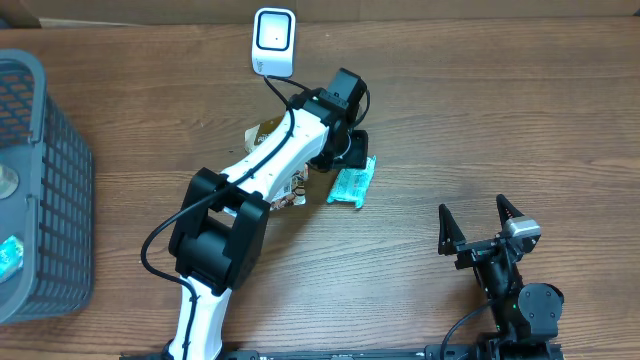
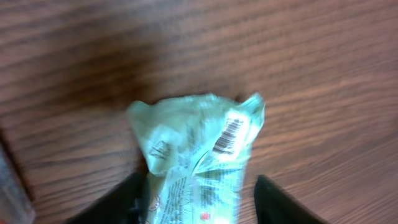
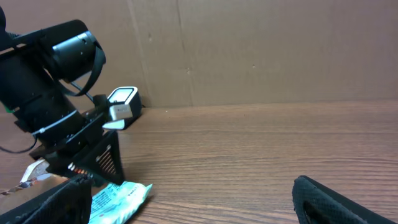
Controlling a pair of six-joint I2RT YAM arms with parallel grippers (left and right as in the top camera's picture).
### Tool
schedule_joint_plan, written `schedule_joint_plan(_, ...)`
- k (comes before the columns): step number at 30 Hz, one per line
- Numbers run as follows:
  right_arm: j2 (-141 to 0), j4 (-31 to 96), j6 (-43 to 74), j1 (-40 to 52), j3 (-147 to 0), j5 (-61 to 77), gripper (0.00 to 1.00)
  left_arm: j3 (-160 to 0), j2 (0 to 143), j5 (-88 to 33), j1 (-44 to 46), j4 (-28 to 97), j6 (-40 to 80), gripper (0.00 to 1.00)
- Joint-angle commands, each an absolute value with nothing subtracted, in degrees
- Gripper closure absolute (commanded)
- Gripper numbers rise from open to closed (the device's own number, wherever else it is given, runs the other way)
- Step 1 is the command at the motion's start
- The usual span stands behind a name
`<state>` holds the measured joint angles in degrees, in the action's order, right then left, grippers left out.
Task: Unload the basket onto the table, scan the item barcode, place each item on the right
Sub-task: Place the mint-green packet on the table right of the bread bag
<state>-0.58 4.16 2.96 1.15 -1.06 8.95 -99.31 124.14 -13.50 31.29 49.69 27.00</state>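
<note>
The item is a pale teal snack packet (image 1: 352, 185) lying flat on the wooden table, seen too in the right wrist view (image 3: 118, 199). Its barcode (image 2: 229, 135) faces up near the packet's far end. My left gripper (image 1: 350, 152) hangs over the packet's near end, open. The packet (image 2: 196, 155) lies between the fingers, with a gap to the right finger (image 2: 273, 202). The white scanner (image 1: 273, 42) stands at the table's back. My right gripper (image 1: 480, 225) rests open and empty at the front right.
A grey mesh basket (image 1: 40, 180) with items in it fills the left edge. Another crinkled brown and white wrapper (image 1: 288, 190) lies under the left arm. A cardboard wall (image 3: 249, 50) closes off the back of the table.
</note>
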Motion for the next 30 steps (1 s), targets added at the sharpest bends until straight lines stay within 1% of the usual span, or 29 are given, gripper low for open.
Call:
schedule_joint_plan(1, -0.2, 3.9, 3.0, 1.0, -0.5, 8.7, 0.0, -106.3, 121.5, -13.4, 29.1, 52.3, 28.6, 0.37)
schedule_joint_plan(2, -0.2, 3.9, 3.0, 1.0, -0.5, 8.7, 0.0, -107.7, 121.1, -13.3, 28.7, 53.4, 28.2, 0.37)
schedule_joint_plan(5, -0.2, 3.9, 3.0, 1.0, -0.5, 8.7, 0.0, -117.5, 117.3, -9.8, 24.9, 62.3, 27.5, 0.39)
schedule_joint_plan(7, -0.2, 3.9, 3.0, 1.0, -0.5, 8.7, 0.0, -123.9, 113.0, -6.3, 21.0, 69.3, 26.7, 0.41)
schedule_joint_plan(10, -0.2, 3.9, 3.0, 1.0, -0.5, 8.7, 0.0, -128.4, 106.8, -1.1, 15.4, 76.5, 25.7, 0.4)
schedule_joint_plan(14, -0.2, 3.9, 3.0, 1.0, -0.5, 8.7, 0.0, -128.9, 97.9, 5.7, 5.1, 82.8, 25.7, 0.36)
schedule_joint_plan(16, -0.2, 3.9, 3.0, 1.0, -0.5, 8.7, 0.0, -128.9, 94.3, 8.7, -3.1, 85.6, 25.6, 0.3)
schedule_joint_plan(17, -0.2, 3.9, 3.0, 1.0, -0.5, 8.7, 0.0, -128.9, 93.6, 9.0, -6.8, 86.5, 25.2, 0.29)
schedule_joint_plan(19, -0.2, 3.9, 3.0, 1.0, -0.5, 8.7, 0.0, -128.7, 93.1, 9.6, -14.8, 88.0, 22.9, 0.3)
schedule_joint_plan(21, -0.2, 3.9, 3.0, 1.0, -0.5, 8.7, 0.0, -127.5, 93.9, 13.5, -22.4, 89.4, 22.5, 0.33)
schedule_joint_plan(24, -0.2, 3.9, 3.0, 1.0, -0.5, 8.7, 0.0, -123.6, 94.7, 17.1, -29.0, 88.8, 22.6, 0.35)
schedule_joint_plan(25, -0.2, 3.9, 3.0, 1.0, -0.5, 8.7, 0.0, -119.7, 94.8, 16.9, -32.6, 86.8, 23.0, 0.35)
schedule_joint_plan(27, -0.2, 3.9, 3.0, 1.0, -0.5, 8.7, 0.0, -115.2, 94.8, 16.9, -35.5, 84.0, 23.7, 0.35)
schedule_joint_plan(30, -0.2, 3.9, 3.0, 1.0, -0.5, 8.7, 0.0, -103.6, 94.8, 16.2, -41.3, 76.0, 24.8, 0.34)
